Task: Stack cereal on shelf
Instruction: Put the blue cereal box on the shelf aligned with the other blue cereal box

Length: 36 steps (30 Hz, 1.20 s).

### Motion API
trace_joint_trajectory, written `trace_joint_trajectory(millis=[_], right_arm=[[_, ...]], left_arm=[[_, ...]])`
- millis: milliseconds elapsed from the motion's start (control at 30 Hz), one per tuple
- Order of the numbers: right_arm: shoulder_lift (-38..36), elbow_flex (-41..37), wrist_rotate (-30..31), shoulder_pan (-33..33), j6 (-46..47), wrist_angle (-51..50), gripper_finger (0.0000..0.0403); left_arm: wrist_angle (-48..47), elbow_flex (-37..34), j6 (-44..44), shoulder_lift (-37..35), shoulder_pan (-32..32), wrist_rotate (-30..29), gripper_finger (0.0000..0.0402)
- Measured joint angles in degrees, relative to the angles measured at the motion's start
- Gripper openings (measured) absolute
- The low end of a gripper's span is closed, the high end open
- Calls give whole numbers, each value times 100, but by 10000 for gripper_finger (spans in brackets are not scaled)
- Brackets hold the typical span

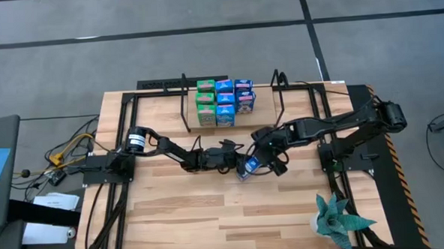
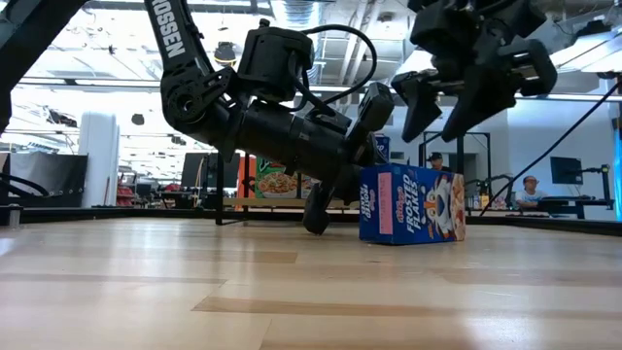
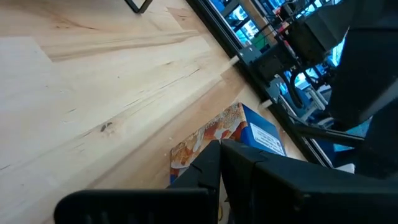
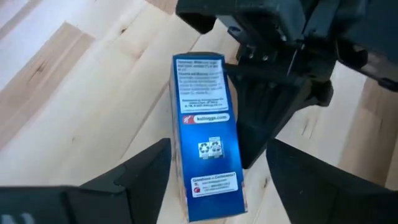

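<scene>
While right claw [image 2: 465, 115] hovers open, blue box [image 2: 412, 203] reads "Frosted Flakes"; left claw [image 2: 321, 216] closed beside.

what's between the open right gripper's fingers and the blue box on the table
Nothing: in the low view the right gripper hangs open above the blue cereal box, only air between them.

- The light wooden plank surface [image 1: 211, 215] stands on a grey floor [image 1: 91, 40] crossed by dark lines.
- A spiky green potted plant [image 1: 339, 221] sits at one near corner of the surface.
- A yellow cable [image 1: 62, 152] and black cords lie on the floor beside the surface.
- In the low view, an open hall shows behind, with a bright ceiling of pipes and lamps [image 2: 311, 15].
- A white cylinder-shaped column [image 2: 99, 158] stands far back.
- A seated person [image 2: 530, 192] is beside a dark monitor [image 2: 566, 170].
</scene>
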Motion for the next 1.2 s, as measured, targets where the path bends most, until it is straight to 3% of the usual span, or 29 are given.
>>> trace_joint_trajectory(millis=[333, 700, 1000, 1200], right_arm=[[815, -1, 383, 117, 106, 55, 355], [783, 1, 460, 155, 197, 3, 335], [1275, -9, 264, 166, 280, -115, 324], [1172, -7, 282, 163, 320, -177, 324]], left_arm=[[-413, -13, -114, -28, 0, 13, 0], [-951, -2, -356, -39, -1, -145, 0], [-938, -11, -380, -28, 0, -170, 0], [-951, -17, -395, -26, 2, -155, 0]])
